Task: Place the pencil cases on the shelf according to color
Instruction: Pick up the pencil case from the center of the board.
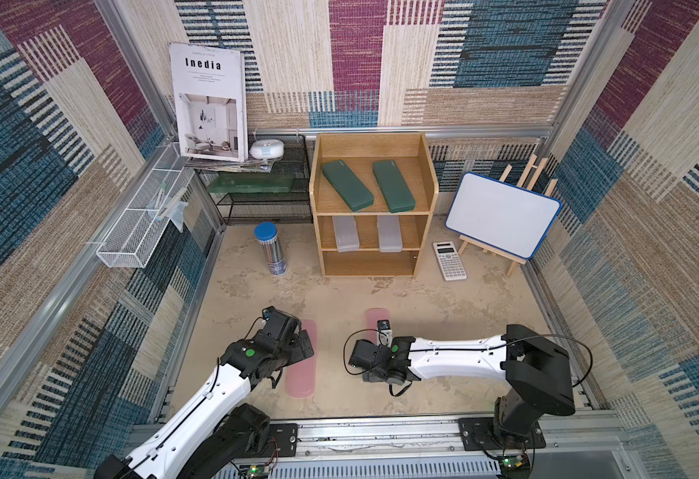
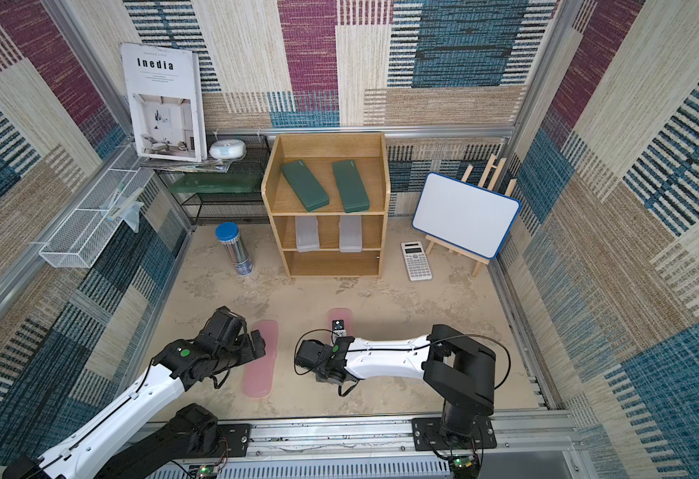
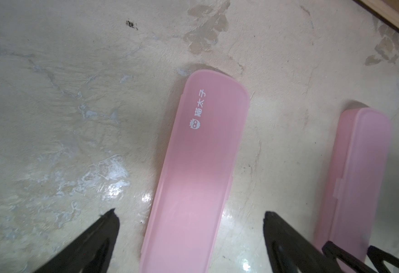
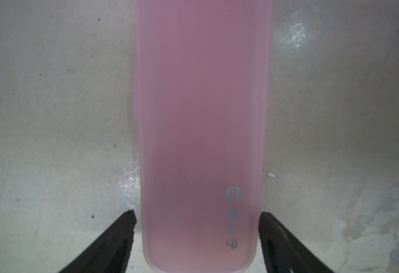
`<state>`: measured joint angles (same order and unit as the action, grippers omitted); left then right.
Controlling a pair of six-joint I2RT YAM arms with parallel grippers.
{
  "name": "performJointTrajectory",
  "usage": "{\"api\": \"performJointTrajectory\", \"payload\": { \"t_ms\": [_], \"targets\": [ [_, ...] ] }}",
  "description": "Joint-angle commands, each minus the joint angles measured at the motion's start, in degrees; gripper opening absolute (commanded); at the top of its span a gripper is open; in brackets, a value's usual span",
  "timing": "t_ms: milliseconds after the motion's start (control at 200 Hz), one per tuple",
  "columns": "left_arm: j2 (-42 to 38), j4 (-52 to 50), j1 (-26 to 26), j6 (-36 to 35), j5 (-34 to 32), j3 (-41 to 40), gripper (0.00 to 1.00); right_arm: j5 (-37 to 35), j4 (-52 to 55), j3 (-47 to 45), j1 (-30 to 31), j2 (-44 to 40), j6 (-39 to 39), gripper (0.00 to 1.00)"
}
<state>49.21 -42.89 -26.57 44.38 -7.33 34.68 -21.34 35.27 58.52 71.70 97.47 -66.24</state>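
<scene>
Blotchy beige desk (image 1: 443, 331), woven patchwork walls. At the back: pencil tube (image 1: 271, 253), calculator (image 1: 449, 260), little whiteboard (image 1: 503, 213), black mesh rack (image 1: 269, 215). On the wooden shelf (image 1: 431, 182): two green cases (image 1: 347, 184) on top, two frosted cases (image 1: 345, 234) in the middle. Flat on the desk in front: two smooth pink ones. Open wide, the left fingers (image 3: 94, 241), one each side of the left pink case (image 3: 193, 165). Also open, the right fingers (image 4: 113, 241), just beside both edges of the right pink case (image 4: 201, 118).
</scene>
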Motion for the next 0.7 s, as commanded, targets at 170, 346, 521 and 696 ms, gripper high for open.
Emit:
{"api": "performJointTrajectory", "payload": {
  "t_ms": [170, 346, 521, 696],
  "targets": [
    [0.33, 1.43, 0.02, -0.63, 0.39, -0.84, 0.99, -2.74, 3.3, 2.24, -0.07, -4.67, 1.84, 0.84],
    [0.58, 2.47, 0.02, -0.66, 0.87, -1.27, 0.99, -1.26, 0.98, 1.07, -1.3, -5.46, 3.74, 0.47],
    [0.83, 2.9, 0.05, -0.51, 1.44, -1.81, 0.99, 0.41, -2.57, 0.8, -1.99, -2.96, 4.91, 0.3],
    [0.46, 2.94, 0.03, -0.42, 1.54, -2.41, 0.99, 2.37, -6.85, -0.49, -2.36, 0.65, 5.5, 0.28]
  ]
}}
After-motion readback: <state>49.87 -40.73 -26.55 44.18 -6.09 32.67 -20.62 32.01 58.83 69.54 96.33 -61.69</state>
